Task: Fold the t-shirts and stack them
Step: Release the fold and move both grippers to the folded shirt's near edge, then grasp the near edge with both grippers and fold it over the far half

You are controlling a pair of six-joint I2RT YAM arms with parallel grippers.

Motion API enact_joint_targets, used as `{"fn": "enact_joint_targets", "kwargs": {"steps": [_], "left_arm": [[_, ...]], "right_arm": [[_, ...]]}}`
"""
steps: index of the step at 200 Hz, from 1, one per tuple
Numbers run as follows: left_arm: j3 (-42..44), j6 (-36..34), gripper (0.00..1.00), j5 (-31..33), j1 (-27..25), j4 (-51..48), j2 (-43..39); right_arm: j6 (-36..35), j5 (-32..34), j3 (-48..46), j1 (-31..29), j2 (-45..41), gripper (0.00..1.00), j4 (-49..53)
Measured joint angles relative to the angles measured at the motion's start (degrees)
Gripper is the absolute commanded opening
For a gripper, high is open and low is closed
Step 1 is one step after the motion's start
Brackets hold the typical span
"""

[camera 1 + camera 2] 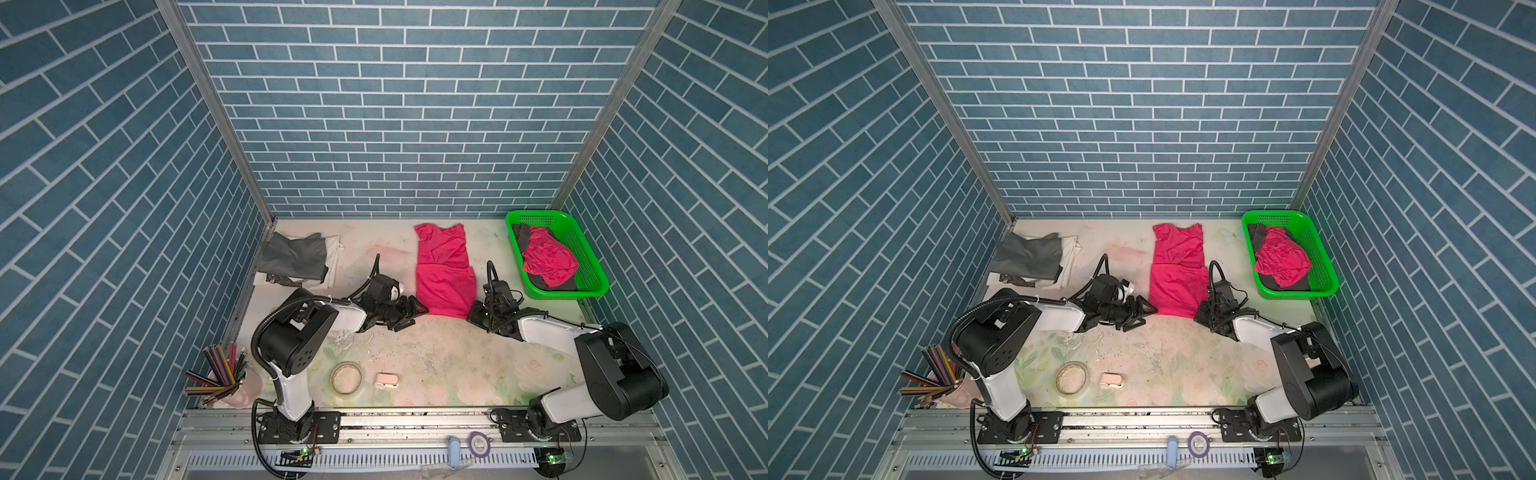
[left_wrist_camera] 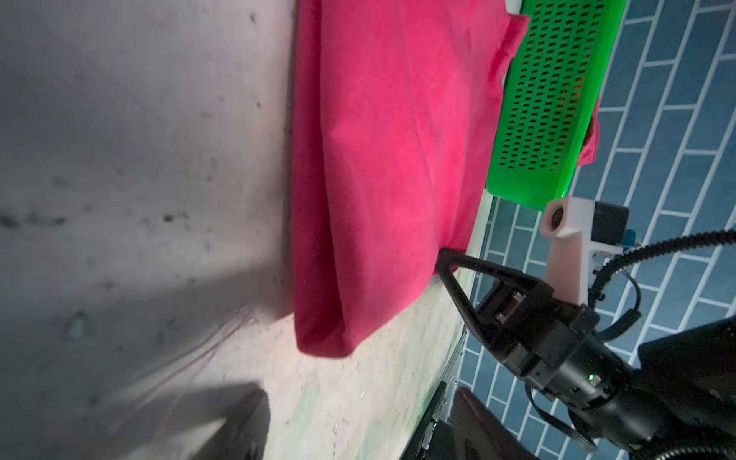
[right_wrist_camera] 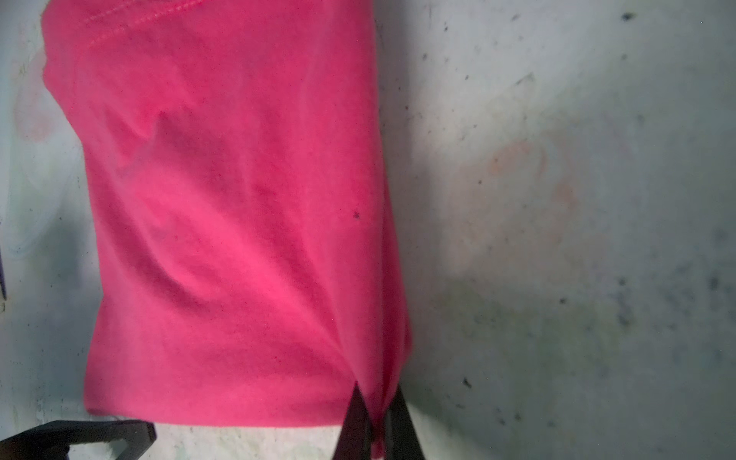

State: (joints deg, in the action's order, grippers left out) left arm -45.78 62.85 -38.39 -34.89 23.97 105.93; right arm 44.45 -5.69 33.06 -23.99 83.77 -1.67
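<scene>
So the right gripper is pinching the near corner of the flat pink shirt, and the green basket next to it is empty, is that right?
Not quite: the green basket isn't empty. In both top views a crumpled pink shirt lies in it over dark cloth. The rest stands: the right gripper is shut on the near corner of the flat pink shirt.

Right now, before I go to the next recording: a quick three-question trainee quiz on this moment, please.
1. True or false: the right gripper is shut on a near corner of the laid-out pink t-shirt.
2. What lies on top in the green basket? A nothing; B a crumpled pink shirt; C a neat folded stack.
3. Fill in: the left gripper has its jaws ___.
Key: 1 true; 2 B; 3 open.
</scene>
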Motion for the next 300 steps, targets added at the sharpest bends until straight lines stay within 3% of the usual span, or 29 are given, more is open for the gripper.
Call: {"fn": "enact_joint_targets", "kwargs": {"steps": [50, 93, 155, 198, 247, 280, 300], "left_arm": [[-2.01, -0.33, 0.49, 2.54, 0.04, 3.5, 3.58], [-3.54, -1.66, 0.0, 5.05, 0.44, 5.49, 7.34], [-2.67, -3.48, 0.0, 7.34, 0.7, 3.06, 3.78], [6.19, -2.8, 0.0, 7.72, 0.68, 2.71, -8.81], [16.24, -0.66, 0.0, 8.94, -0.55, -2.4, -25.11], [17.75, 1.57, 0.0, 9.18, -0.52, -6.75, -34.73], [15.52, 2.25, 0.0, 8.33, 0.46, -8.33, -36.22]], "right_arm": [[-1.44, -0.09, 0.0, -0.09, -0.52, 0.0, 0.11], [-2.95, -0.11, 0.63, -0.42, -0.96, 0.0, 0.63], [-4.74, 0.85, 3.37, -1.92, -3.43, 0.0, 4.85], [-5.27, 3.45, 4.44, -7.04, -11.98, 0.0, 10.25], [-3.19, 7.69, 4.44, -17.88, -22.05, 0.0, 18.36], [-1.29, 8.96, 4.57, -21.16, -27.34, 0.0, 22.86], [-1.31, 9.51, 5.75, -21.03, -27.63, 0.0, 23.8]]}}
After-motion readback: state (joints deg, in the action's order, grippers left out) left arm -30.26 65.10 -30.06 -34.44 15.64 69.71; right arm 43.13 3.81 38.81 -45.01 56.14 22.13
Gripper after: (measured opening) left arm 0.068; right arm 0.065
